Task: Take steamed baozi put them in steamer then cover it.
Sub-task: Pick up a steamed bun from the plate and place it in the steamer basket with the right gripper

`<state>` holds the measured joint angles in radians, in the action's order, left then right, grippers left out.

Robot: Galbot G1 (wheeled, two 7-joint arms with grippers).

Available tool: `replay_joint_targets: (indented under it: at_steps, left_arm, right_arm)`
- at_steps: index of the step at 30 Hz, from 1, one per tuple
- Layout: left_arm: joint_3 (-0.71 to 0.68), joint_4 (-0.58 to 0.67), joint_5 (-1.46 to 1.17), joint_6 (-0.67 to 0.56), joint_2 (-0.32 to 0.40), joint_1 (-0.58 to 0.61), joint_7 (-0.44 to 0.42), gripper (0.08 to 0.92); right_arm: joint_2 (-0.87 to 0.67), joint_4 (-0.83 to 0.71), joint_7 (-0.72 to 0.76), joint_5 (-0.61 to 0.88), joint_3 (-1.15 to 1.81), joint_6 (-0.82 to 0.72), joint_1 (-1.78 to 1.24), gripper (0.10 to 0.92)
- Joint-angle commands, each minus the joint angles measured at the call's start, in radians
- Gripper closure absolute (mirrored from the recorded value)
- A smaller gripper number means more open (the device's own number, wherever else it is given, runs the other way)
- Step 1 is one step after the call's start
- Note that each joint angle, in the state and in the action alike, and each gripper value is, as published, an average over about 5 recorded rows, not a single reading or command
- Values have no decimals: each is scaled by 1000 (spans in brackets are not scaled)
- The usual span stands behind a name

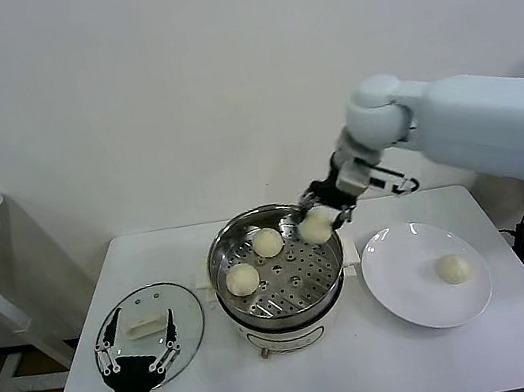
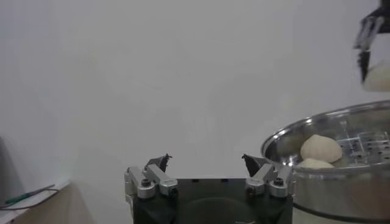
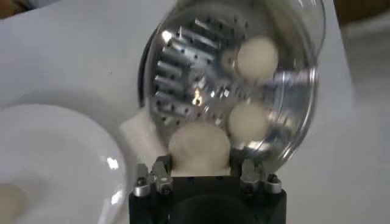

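The tabletop was plain white. The steamer was shiny silver steel on a white base, its tray dotted with rows of small round holes. The four baozi were cream-white: two on the tray, one between black fingertips, one on a glossy white plate. Near the tabletop's left edge, the cover was clear glass with a silver rim and white handle. The arm was pale blue-white.

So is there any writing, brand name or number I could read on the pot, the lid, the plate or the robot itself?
None can be read. The steamer, the cover, the white plate and both arms show no legible words, labels or numbers in any view.
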<state>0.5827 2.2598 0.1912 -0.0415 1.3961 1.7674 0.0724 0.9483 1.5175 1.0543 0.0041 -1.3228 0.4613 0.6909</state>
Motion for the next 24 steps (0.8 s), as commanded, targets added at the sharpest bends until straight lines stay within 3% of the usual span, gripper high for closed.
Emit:
replay_joint_targets:
  at_steps: [1, 12, 24]
  left_arm:
    - [-1, -7, -1, -1, 5, -8, 5, 177]
    - [2, -7, -2, -7, 8, -10, 8, 177]
    - [15, -3, -1, -29, 9, -5, 24, 177]
  right_arm:
    - [127, 76, -6, -106, -37, 154, -3, 366]
    - [193, 57, -2, -212, -35, 232, -70, 355]
    - [273, 21, 42, -187, -63, 166, -76, 347]
